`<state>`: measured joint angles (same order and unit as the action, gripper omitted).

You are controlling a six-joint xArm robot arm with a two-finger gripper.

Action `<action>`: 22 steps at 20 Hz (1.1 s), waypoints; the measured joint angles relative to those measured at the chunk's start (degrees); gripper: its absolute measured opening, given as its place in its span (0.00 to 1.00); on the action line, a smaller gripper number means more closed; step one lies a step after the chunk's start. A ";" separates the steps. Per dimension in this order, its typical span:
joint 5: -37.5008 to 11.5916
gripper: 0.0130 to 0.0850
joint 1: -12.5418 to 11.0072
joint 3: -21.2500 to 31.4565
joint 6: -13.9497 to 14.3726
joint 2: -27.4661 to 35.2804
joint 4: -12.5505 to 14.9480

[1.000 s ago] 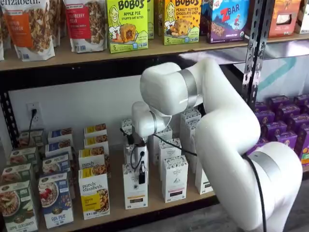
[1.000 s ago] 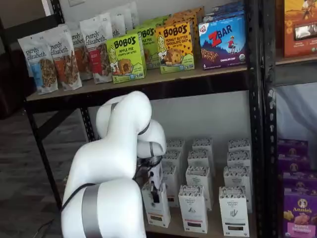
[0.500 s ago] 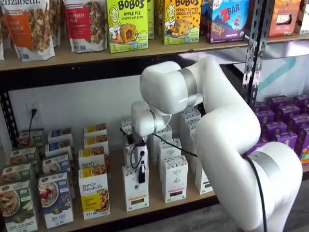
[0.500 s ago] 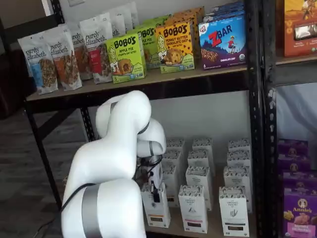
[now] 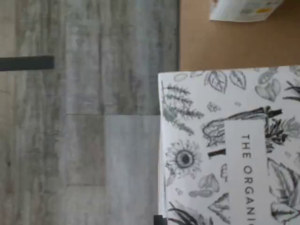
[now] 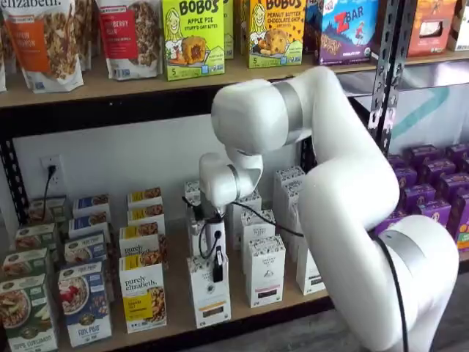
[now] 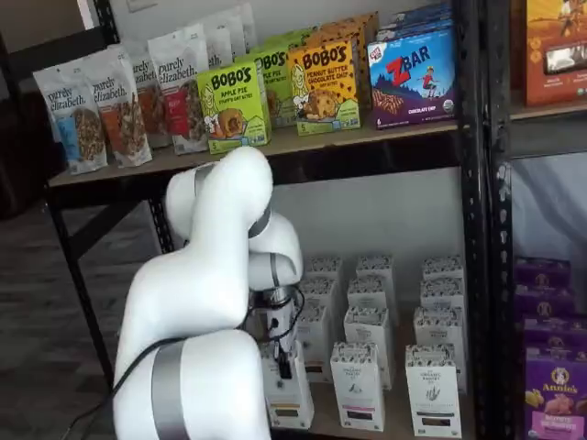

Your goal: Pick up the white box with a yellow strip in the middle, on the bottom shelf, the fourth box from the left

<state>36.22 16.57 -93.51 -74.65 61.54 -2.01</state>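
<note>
While clamped on white box [image 6: 209, 290], end effector [image 6: 217, 273] overhangs bottom shelf [image 6: 242, 308] edge.

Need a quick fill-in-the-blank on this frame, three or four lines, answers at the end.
1. The gripper is shut on the ______ box.
2. In a shelf view that white box leans out over the front edge of the ______ shelf.
3. The box right beside it, toward the purple cartons, stands ______ on the board.
4. The wrist view shows the held box's top, printed with grey ______ drawings.

Missing words: white; bottom; upright; plant
</note>
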 joint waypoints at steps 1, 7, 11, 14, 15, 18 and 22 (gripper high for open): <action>-0.55 0.50 0.14 1.66 0.26 -1.01 0.16; -5.35 0.50 1.03 13.11 2.33 -8.23 1.64; -7.87 0.50 1.89 21.54 3.58 -14.43 2.11; -8.01 0.50 2.87 26.78 4.72 -18.88 2.29; -8.09 0.50 3.37 28.64 5.33 -20.53 2.41; -8.69 0.50 4.99 34.05 7.37 -25.40 2.90; -8.91 0.50 7.23 41.02 9.03 -32.38 2.27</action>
<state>27.31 23.80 -52.49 -65.62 29.16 0.26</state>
